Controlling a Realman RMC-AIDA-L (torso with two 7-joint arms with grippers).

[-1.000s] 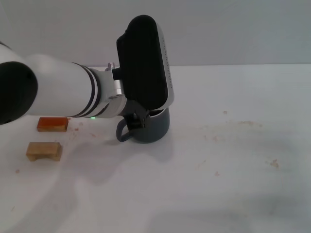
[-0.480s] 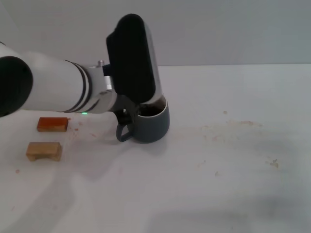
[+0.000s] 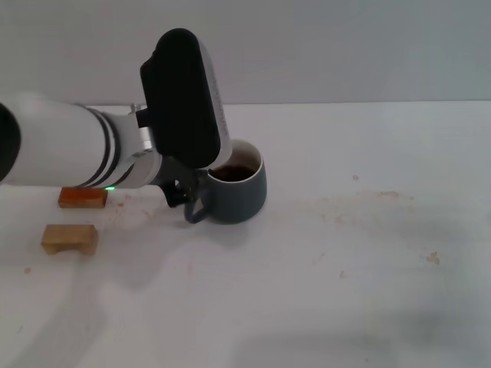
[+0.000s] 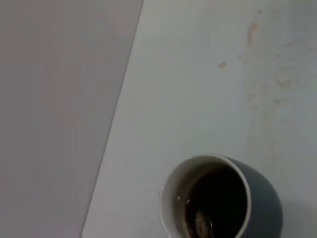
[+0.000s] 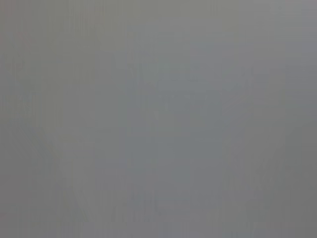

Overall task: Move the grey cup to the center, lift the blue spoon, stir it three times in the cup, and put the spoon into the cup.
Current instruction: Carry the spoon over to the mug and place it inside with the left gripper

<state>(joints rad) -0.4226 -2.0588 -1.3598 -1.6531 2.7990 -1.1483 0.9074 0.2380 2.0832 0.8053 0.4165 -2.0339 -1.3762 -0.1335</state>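
Left gripper (image 3: pixel 184 192) has drawn back toward 9 o'clock, baring grey cup (image 3: pixel 238 192); fingers at its handle, opening cannot be told.

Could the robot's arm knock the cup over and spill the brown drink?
It might. The left gripper sits right beside the loop handle of the rounded slate-grey ceramic cup, so a sideways nudge could catch the handle and tip or drag the cup. The dark brown liquid inside could slosh onto the white table. The blue spoon isn't visible anywhere, so the arm may need to hunt for it.
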